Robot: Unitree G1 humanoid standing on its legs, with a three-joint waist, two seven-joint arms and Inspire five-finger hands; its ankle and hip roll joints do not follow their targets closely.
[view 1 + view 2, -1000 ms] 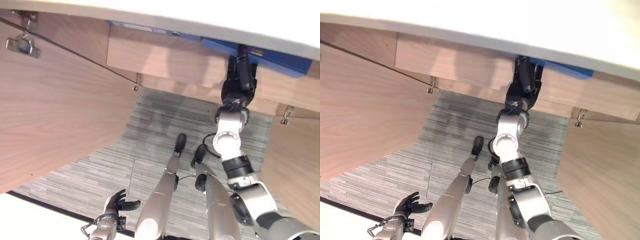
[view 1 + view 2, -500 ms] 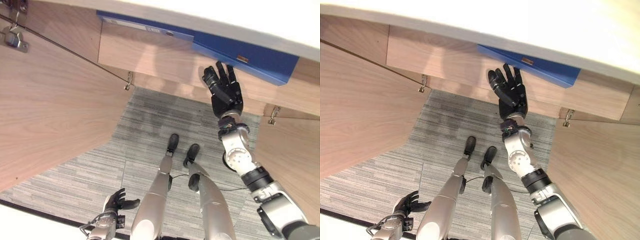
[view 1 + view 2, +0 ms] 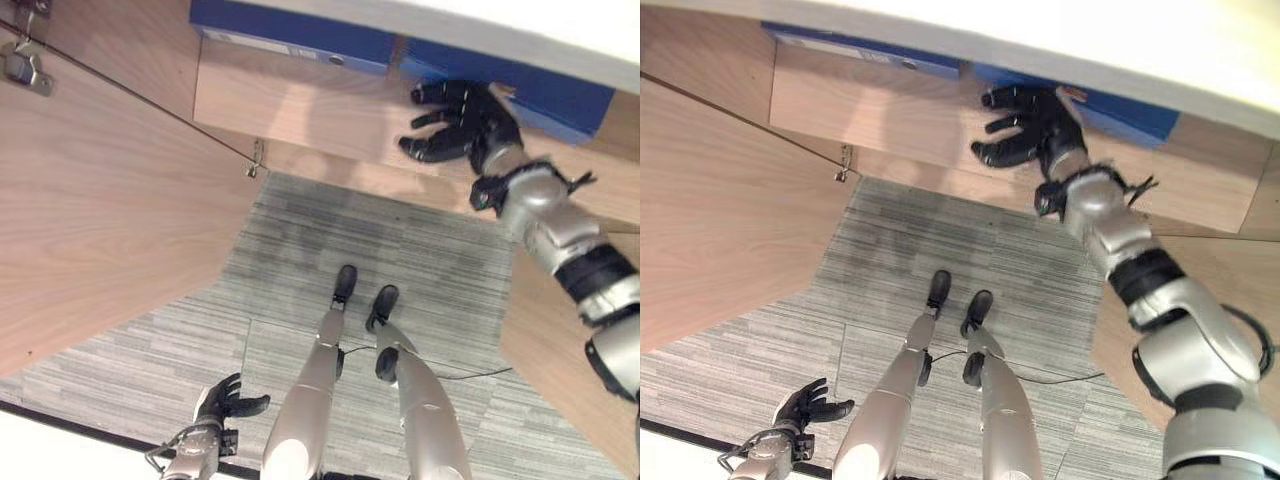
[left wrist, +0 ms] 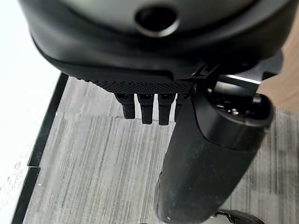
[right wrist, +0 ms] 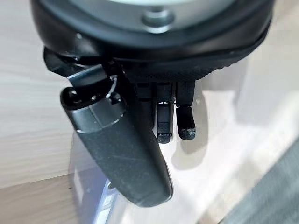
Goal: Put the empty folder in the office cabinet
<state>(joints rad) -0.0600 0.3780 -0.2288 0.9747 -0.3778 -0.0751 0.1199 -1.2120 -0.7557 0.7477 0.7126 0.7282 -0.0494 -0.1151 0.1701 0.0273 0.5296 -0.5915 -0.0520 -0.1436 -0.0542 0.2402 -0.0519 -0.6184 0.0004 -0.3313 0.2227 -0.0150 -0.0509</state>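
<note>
Inside the wooden cabinet [image 3: 110,200] over grey carpet [image 3: 330,250], the blue folder [image 3: 545,95] lies on the shelf [image 3: 300,110] beside another blue folder [image 3: 290,35], my right hand [image 3: 462,122] spread loose against it, my left hand [image 3: 215,405] relaxed, beside my left thigh.

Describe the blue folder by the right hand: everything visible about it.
The blue folder is a plain, stiff-looking binder lying flat on the wooden cabinet shelf, just under the pale top panel. One long edge and a small tag show at its front; the rest is hidden. The right hand, fingers spread and relaxed, lies against its front edge and the shelf's face. A second blue folder sits beside it.
</note>
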